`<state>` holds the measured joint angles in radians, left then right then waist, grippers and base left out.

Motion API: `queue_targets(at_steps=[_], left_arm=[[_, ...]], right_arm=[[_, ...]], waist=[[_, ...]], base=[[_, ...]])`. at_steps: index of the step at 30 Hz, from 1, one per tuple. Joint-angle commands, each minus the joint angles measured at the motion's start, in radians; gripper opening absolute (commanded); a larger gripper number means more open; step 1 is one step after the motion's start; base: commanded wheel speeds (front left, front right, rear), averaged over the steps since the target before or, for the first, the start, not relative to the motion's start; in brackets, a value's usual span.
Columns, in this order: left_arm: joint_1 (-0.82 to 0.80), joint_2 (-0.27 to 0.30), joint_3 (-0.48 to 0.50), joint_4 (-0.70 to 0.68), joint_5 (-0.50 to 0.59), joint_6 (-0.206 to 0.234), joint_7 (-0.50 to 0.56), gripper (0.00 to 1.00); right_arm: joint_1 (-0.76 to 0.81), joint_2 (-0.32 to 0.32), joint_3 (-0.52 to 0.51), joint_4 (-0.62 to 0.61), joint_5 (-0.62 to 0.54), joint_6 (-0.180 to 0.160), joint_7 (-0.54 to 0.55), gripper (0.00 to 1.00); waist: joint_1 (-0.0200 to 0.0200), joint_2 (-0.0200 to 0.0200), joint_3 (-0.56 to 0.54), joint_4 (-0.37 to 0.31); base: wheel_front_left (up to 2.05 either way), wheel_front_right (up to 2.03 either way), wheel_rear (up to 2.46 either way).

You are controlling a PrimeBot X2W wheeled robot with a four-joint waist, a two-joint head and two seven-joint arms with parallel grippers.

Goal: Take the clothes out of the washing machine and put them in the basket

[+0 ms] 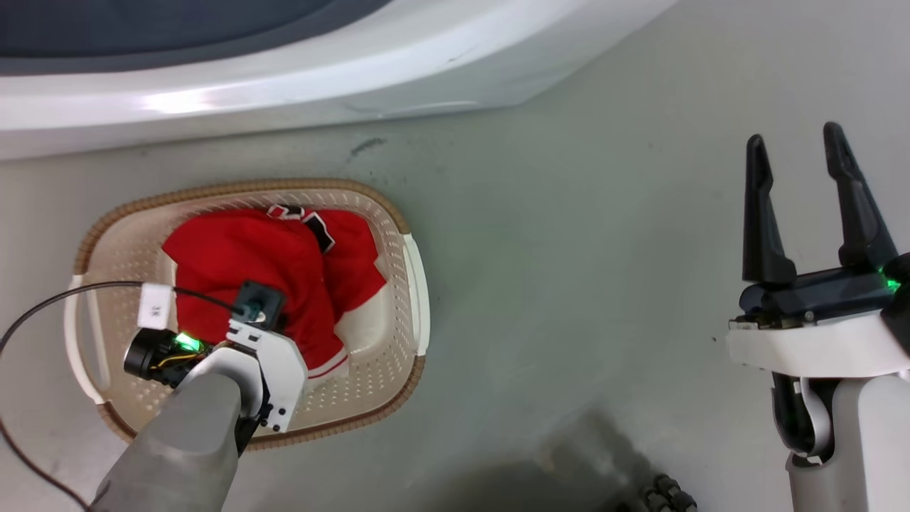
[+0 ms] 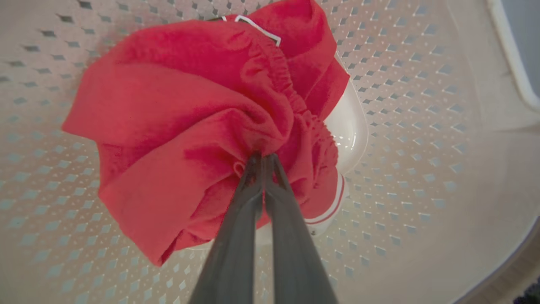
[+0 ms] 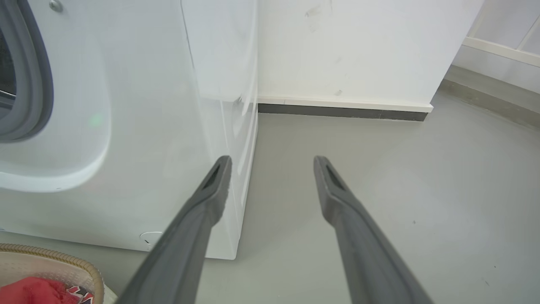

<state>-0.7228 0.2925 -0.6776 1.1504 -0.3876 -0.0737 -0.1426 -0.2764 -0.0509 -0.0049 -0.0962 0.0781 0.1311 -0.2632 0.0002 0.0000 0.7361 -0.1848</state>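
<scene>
The red clothes [image 1: 263, 270] lie bunched inside the cream basket [image 1: 398, 220] on the floor, striped trim showing at the lower edge. In the left wrist view my left gripper [image 2: 262, 158] is shut on a fold of the red clothes [image 2: 177, 126], near an elastic hem, low inside the basket [image 2: 422, 147]. My right gripper [image 1: 800, 153] stands open over bare floor at the right, nothing between its fingers; its own view shows it open [image 3: 272, 162] beside the washing machine [image 3: 147, 126]. The white washing machine [image 1: 284, 78] runs along the top of the head view.
Grey floor [image 1: 604, 249] stretches between basket and right arm. A black cable [image 1: 57, 299] loops from my left wrist over the basket's left side. A white wall with dark skirting [image 3: 341, 110] stands behind the machine's corner. The basket's rim [image 3: 63, 257] shows at lower left.
</scene>
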Motion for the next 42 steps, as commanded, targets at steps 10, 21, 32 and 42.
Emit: queue_targets(at_steps=[10,21,32,42], left_arm=[[-0.055,-0.04,-0.064,0.117,0.038,-0.015,0.045,0.02],[0.028,-0.086,-0.033,0.13,-0.023,-0.013,-0.06,1.0],[0.124,-0.102,0.033,0.009,-0.063,0.032,-0.123,1.0],[0.323,-0.067,0.182,-0.331,-0.011,0.12,-0.123,1.0]], right_arm=[[-0.033,0.001,-0.001,-0.007,0.012,-0.001,-0.002,1.0],[0.01,0.001,0.013,0.017,-0.009,-0.001,-0.002,1.0],[0.114,0.001,0.019,0.047,-0.036,-0.001,-0.002,1.0],[0.207,0.001,0.015,0.063,-0.05,-0.001,-0.002,1.0]], waist=[[-0.0002,0.0,0.036,-0.013],[-0.0002,0.0,-0.102,0.021],[-0.0002,0.0,-0.299,0.099],[-0.0002,0.0,-0.459,0.156]], base=[[0.0,0.0,0.0],[0.0,0.0,0.0],[0.0,0.0,0.0],[0.0,0.0,0.0]])
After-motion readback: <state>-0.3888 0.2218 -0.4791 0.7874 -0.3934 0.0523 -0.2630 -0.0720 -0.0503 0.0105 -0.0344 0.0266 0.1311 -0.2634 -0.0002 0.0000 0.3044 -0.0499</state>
